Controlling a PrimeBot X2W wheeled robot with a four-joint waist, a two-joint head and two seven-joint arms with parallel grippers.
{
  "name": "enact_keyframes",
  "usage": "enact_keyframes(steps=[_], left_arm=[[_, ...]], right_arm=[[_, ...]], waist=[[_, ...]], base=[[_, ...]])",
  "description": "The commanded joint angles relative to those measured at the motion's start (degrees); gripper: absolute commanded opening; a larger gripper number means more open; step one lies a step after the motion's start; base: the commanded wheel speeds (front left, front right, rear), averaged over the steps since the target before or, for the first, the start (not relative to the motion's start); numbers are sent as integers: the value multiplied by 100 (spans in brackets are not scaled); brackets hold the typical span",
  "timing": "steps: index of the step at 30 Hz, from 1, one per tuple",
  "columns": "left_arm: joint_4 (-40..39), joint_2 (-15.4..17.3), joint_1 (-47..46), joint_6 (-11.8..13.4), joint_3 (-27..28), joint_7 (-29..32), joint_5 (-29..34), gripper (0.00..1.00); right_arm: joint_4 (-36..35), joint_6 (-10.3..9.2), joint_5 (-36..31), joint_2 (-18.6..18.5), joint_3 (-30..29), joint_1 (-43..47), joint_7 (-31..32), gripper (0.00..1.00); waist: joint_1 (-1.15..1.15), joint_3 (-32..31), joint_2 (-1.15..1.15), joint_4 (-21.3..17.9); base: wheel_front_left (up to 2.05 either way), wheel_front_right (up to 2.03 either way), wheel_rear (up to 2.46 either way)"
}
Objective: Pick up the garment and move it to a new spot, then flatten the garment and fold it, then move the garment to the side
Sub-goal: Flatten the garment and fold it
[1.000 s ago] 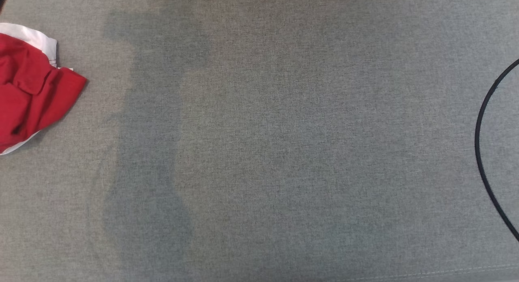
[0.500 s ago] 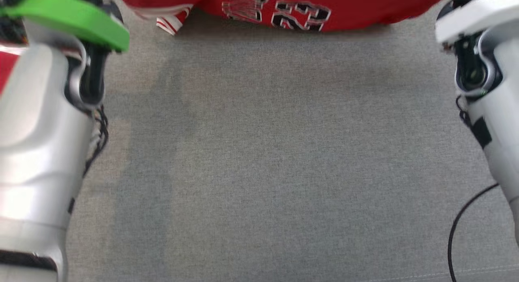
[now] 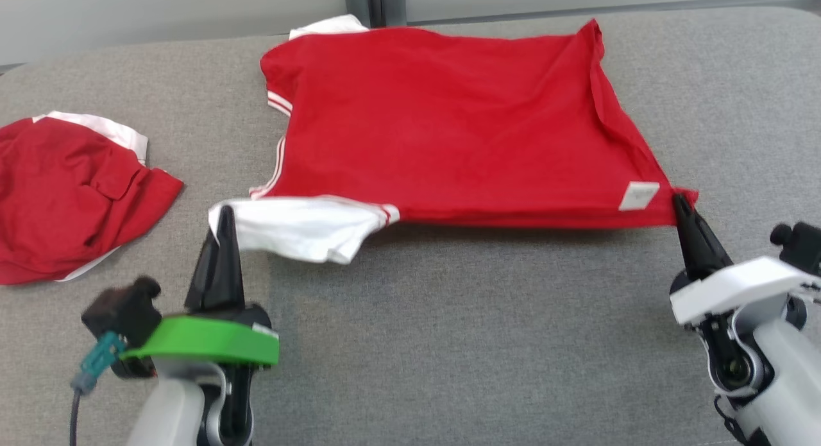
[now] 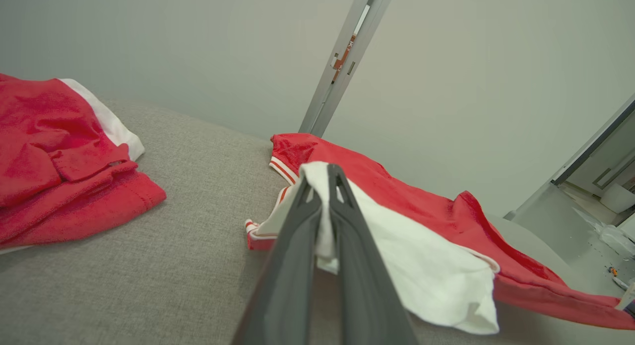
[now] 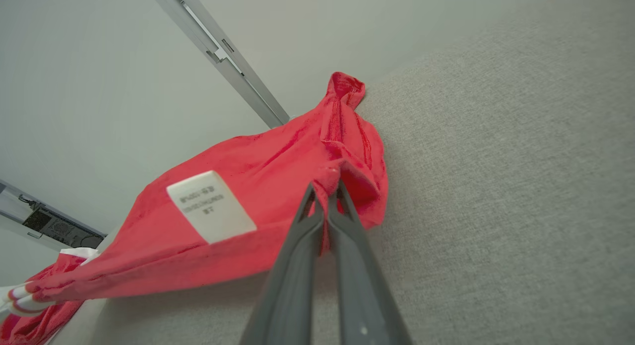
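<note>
The garment point(image 3: 449, 125) is a red shirt with white sleeves, spread across the far part of the grey cushioned surface point(image 3: 462, 343), plain side up. My left gripper point(image 3: 224, 212) is shut on the edge of its white sleeve point(image 3: 301, 224), which hangs from the tips point(image 4: 325, 169). My right gripper point(image 3: 678, 199) is shut on the red hem corner beside a white label point(image 3: 638, 196). The near edge of the shirt is stretched between both grippers, slightly above the surface. The right wrist view shows the pinched red corner at the gripper point(image 5: 326, 183) and the label point(image 5: 208, 206).
A second red and white garment point(image 3: 70, 189) lies crumpled at the left of the surface, also seen as a red heap point(image 4: 54, 151). A pale wall with a metal post point(image 3: 369, 3) runs along the far edge. Bare grey fabric lies between my arms.
The head view has swung upward, so the whole picture shifted. Half a second ago the shirt's printed side showed at the top edge; now its plain side lies stretched between both grippers.
</note>
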Motion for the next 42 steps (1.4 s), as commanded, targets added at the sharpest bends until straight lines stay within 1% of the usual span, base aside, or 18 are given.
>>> enact_keyframes(steps=[1,3,8,11,16,20,24,27,31,36,42], left_arm=[[-92,-41,347,36,80,-3,51,0],[-175,-115,765,29,142,-3,99,0],[-255,-239,1507,-11,54,-3,246,0],[-233,-273,1749,-58,-60,-2,276,0],[-238,-301,2080,-67,-159,-3,346,0],[-257,-246,2169,-116,-264,25,402,0],[-229,-196,1997,-137,-339,26,511,0],[-178,-116,1798,-182,-415,96,611,0],[-35,6,1411,-300,-522,217,733,0],[242,133,766,-439,-601,362,877,0],[867,116,-38,-577,-694,436,920,0]], right_arm=[[-96,-8,-103,-38,-93,306,-24,0],[-225,-8,-256,-34,-202,684,-25,0],[-532,-8,-687,15,-580,1551,-25,0],[-698,-8,-985,16,-728,1990,-24,0],[-992,-9,-1232,171,-1130,2709,44,0],[-1171,-8,-1408,328,-1388,3009,213,0],[-1256,-9,-1560,503,-1519,3030,372,0],[-1276,-8,-1664,552,-1556,2886,480,0],[-1261,-8,-1819,547,-1512,2608,646,0],[-1070,-8,-1923,475,-1437,2163,866,0],[-729,-8,-1985,498,-1379,1561,961,0]], waist=[[0,-163,0,13],[0,-240,0,26],[0,-384,0,102],[0,-456,0,157],[0,-549,0,218],[0,-546,0,197],[0,-568,0,143],[0,-581,0,92],[0,-586,0,8],[0,-534,0,-51],[0,-344,0,-70]], base=[[0,0,0],[0,0,0],[0,0,0],[0,0,0],[0,0,0],[0,0,0],[0,0,0],[0,0,0],[0,0,0],[0,0,0],[0,0,0]])
